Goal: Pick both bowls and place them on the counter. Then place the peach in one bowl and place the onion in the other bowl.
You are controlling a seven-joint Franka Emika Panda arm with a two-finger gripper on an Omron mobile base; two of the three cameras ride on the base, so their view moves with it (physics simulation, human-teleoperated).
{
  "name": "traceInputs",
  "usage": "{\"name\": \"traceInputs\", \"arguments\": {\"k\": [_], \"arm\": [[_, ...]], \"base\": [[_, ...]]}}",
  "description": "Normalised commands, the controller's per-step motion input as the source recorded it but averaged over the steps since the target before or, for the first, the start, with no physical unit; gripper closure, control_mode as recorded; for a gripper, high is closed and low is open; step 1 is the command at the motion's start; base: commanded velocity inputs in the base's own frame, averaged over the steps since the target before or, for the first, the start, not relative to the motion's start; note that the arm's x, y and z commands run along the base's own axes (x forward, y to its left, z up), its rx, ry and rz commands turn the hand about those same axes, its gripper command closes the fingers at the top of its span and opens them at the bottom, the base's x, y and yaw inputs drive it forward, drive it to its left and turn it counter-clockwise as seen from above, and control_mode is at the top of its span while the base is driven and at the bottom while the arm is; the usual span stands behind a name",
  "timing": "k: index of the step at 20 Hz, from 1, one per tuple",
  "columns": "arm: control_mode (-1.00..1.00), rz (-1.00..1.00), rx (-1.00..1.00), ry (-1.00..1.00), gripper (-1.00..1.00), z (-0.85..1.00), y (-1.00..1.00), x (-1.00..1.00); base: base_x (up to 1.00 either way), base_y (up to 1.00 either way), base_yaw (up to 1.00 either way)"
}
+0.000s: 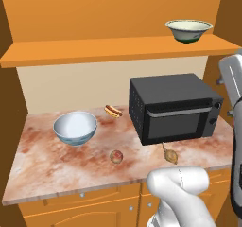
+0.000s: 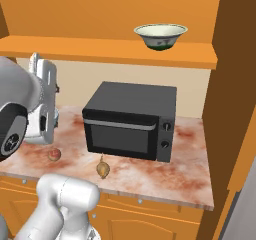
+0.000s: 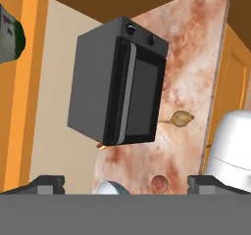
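**Arm raised beside the microwave, jaws spread**

Your counter (image 1: 56, 167) carries the microwave (image 1: 175, 109). The white bowl (image 1: 75, 127) sits left of it, the cream bowl (image 1: 188, 30) on the shelf (image 1: 94, 51) above. Your gripper (image 3: 125, 182) hangs rolled sideways, empty. Peach (image 1: 116, 156) and onion (image 1: 171, 155) lie before the microwave.

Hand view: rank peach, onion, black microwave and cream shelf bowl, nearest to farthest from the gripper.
1. Small reddish-orange peach, just ahead of the open gripper.
2. Golden-brown onion, by the marbled counter's front edge.
3. Black box microwave, behind the onion.
4. Cream ceramic bowl, up on the orange shelf.
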Motion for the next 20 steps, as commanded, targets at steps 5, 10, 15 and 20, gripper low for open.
{"name": "traceInputs", "arguments": {"k": [5, 10, 15, 20], "arm": [[-1.0, 0.0, 0.0, -0.1, -1.0, 0.43, -0.54, -0.01], [-1.0, 0.0, 0.03, -0.05, -1.0, 0.4, -0.42, 0.17], [-1.0, 0.0, 0.04, -0.08, -1.0, 0.3, -0.18, 0.45], [-1.0, 0.0, 0.13, -0.18, -1.0, 0.12, -0.15, 0.52]], "base": [[0.0, 0.0, 0.0], [0.0, 0.0, 0.0], [0.0, 0.0, 0.0], [0.0, 0.0, 0.0]]}}
